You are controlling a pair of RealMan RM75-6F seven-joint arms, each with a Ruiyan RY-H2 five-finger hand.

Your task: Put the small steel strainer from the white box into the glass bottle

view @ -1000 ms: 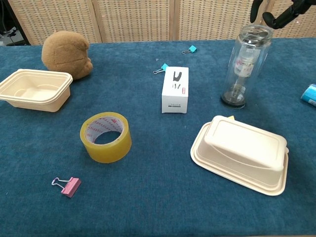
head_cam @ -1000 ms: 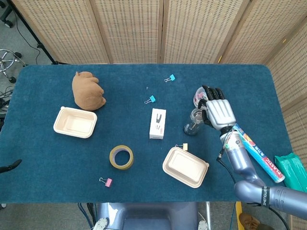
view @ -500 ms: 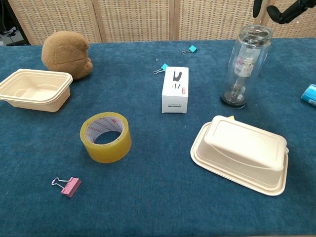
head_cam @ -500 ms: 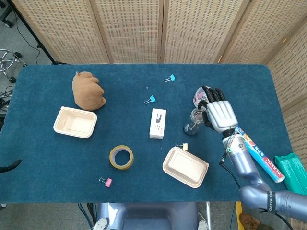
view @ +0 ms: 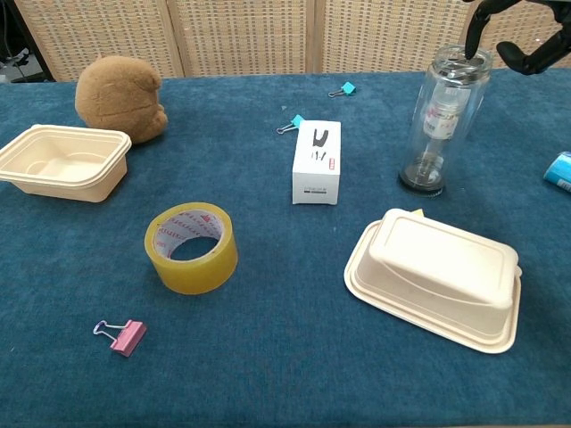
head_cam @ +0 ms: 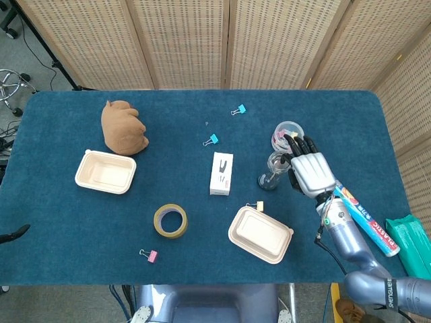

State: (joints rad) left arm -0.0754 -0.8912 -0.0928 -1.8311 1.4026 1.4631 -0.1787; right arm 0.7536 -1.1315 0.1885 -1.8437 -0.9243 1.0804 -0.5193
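Note:
The tall glass bottle (head_cam: 272,169) (view: 439,120) stands upright at the table's right of centre. A small steel mesh piece, the strainer (view: 459,61), sits in its mouth. The white box (head_cam: 221,173) (view: 317,162) lies flat left of the bottle, with a black picture on top. My right hand (head_cam: 308,171) hovers just right of the bottle's top, fingers spread and holding nothing. In the chest view only its dark fingertips (view: 475,29) show, above and beside the bottle's mouth. My left hand shows only as a dark fingertip at the left edge of the head view.
A closed cream lunch box (head_cam: 260,234) (view: 437,276) lies in front of the bottle. A round clear-and-pink item (head_cam: 287,132) is behind it. Elsewhere: yellow tape roll (view: 191,247), open cream tray (view: 64,161), brown plush (view: 119,96), binder clips, a plastic-wrap box (head_cam: 363,215) at right.
My right hand has drawn back towards me and slightly right, uncovering the round item behind the bottle. In the chest view its fingertips now sit lower, by the bottle's mouth.

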